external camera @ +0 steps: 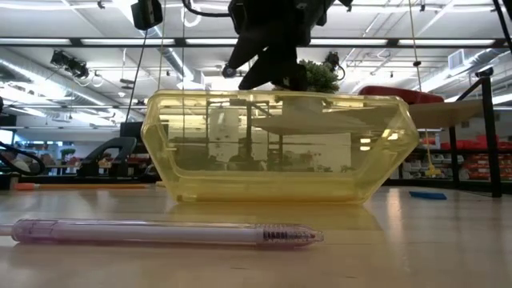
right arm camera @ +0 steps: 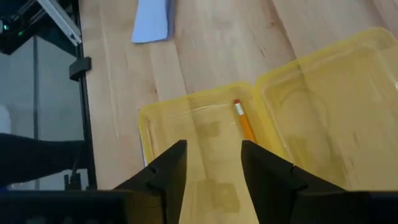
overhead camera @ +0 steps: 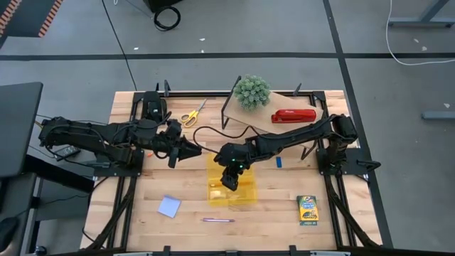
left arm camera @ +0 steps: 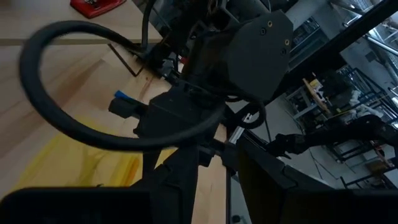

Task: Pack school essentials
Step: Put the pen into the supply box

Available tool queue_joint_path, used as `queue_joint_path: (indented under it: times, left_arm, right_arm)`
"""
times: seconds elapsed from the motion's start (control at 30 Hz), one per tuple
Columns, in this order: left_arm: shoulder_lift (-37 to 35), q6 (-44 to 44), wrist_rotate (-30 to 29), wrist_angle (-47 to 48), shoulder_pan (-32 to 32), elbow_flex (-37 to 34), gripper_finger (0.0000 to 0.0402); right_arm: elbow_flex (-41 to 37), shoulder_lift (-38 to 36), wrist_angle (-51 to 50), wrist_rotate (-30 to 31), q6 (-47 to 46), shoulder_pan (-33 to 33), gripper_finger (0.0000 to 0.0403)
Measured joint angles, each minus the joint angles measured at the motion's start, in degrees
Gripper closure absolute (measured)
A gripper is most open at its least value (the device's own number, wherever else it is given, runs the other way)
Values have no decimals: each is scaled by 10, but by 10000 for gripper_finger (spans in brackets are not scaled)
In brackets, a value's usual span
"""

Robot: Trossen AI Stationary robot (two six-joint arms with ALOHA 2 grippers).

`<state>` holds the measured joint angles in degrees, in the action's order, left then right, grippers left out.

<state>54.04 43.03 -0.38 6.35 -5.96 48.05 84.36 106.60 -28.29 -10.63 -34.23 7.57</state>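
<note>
An open yellow see-through case (overhead camera: 231,183) (external camera: 280,148) lies mid-table, one orange pencil (right arm camera: 244,124) lying flat inside it. My right gripper (right arm camera: 214,168) (overhead camera: 229,178) hangs over the case, slanting down, open, with nothing between its fingers. My left gripper (overhead camera: 190,150) hovers left of the case and points toward the right arm; its fingers (left arm camera: 171,183) stand a little apart with nothing seen between them. On the table lie the yellow-handled scissors (overhead camera: 190,114), blue eraser (overhead camera: 279,163), pale blue notepad (overhead camera: 169,206), pink pen (overhead camera: 218,220) (external camera: 160,233) and crayon box (overhead camera: 308,210).
A round green plant (overhead camera: 252,91) and a red stapler (overhead camera: 293,116) stand at the far edge. A black cable (left arm camera: 74,124) loops from the right arm between the two grippers. Bare wood lies left of the case, around the notepad.
</note>
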Motion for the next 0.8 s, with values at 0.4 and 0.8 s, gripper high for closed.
queue_joint_path:
  times: [0.4, 0.8]
  left_arm:
    - [0, -36, 66, 4, -20, 0, 290]
    - [0, -141, 58, 119, -91, 0, 282]
  right_arm:
    - [72, -2, -119, -29, -53, -2, 243]
    - [200, -2, -217, 79, -126, 56, 168]
